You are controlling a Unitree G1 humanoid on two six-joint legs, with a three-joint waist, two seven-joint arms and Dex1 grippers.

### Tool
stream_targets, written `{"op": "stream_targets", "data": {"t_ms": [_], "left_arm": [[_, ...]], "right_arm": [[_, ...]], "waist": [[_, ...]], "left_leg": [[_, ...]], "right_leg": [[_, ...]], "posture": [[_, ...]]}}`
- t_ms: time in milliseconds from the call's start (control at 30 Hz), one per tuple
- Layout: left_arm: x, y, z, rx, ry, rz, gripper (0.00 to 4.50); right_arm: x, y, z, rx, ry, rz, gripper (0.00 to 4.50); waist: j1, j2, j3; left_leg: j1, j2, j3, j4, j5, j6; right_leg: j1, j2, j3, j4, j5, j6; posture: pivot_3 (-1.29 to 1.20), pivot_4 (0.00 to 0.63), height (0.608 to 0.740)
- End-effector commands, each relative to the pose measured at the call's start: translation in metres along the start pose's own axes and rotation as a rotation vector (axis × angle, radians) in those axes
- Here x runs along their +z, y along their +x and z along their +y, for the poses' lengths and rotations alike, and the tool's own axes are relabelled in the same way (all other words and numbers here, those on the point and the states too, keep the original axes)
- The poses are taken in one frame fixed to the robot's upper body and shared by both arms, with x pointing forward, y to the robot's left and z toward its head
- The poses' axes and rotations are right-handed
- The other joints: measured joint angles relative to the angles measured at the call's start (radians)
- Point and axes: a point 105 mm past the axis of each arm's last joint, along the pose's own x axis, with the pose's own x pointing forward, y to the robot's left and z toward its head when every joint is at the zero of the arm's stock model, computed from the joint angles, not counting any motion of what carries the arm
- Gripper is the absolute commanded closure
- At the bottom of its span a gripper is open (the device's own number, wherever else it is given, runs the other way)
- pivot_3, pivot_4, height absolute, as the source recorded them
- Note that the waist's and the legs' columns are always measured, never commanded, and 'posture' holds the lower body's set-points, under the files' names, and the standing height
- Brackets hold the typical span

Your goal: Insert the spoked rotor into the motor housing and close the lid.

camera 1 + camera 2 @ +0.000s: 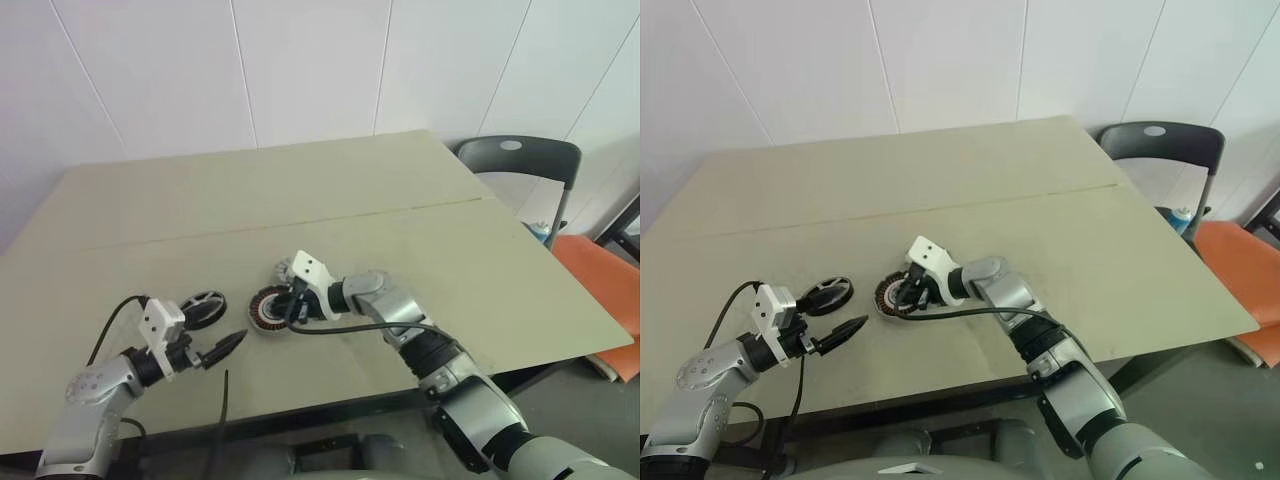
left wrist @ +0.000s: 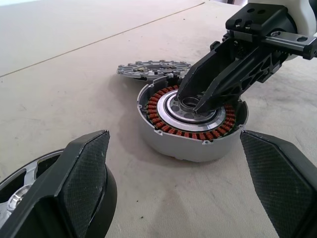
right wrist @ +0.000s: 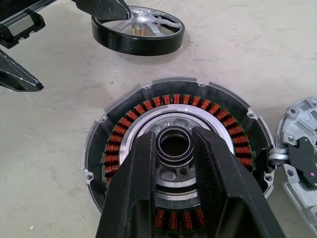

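The motor housing [image 3: 173, 158], a round shell with a ring of copper windings, lies flat on the table. My right gripper [image 3: 173, 141] reaches over it, shut on the raised hub at its centre. The spoked rotor [image 3: 138, 29], a black ring with silver spokes, lies just left of the housing. My left gripper [image 1: 218, 338] hovers open near the table's front edge, and one of its fingers [image 2: 84, 173] stands beside the rotor [image 2: 15, 193] and hides part of it. The lid [image 2: 153, 69], a grey notched disc, stands open on its hinge at the housing's far side.
The beige table [image 1: 400, 230] has a seam running across its middle. A dark chair [image 1: 520, 160] stands at the far right corner, with an orange object [image 1: 600, 270] on the floor beside the table. Black cables trail from both wrists.
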Motion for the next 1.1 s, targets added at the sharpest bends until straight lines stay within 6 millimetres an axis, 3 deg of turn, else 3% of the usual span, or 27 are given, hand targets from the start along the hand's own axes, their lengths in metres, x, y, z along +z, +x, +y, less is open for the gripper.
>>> {"op": "stream_targets", "data": {"t_ms": [33,1100], "left_arm": [[0.011,-0.001,0.003,0.002,0.035,-0.028,0.00],[0.009,0.000,0.006,0.002,0.042,-0.022,0.00]], "right_arm": [[0.004,0.003,0.000,-0.001,-0.029,-0.005,3.75],[-0.007,-0.003,-0.008,-0.021,-0.038,0.052,3.75]], "waist": [[0.000,0.000,0.000],[0.002,0.000,0.000]], "left_leg": [[0.000,0.000,0.000,0.000,0.000,0.000],[0.001,0.000,0.000,0.001,0.000,0.000]], "right_leg": [[0.000,0.000,0.000,0.000,0.000,0.000],[0.001,0.000,0.000,0.000,0.000,0.000]], "posture": [[0.00,0.000,0.740],[0.00,0.000,0.740]]}}
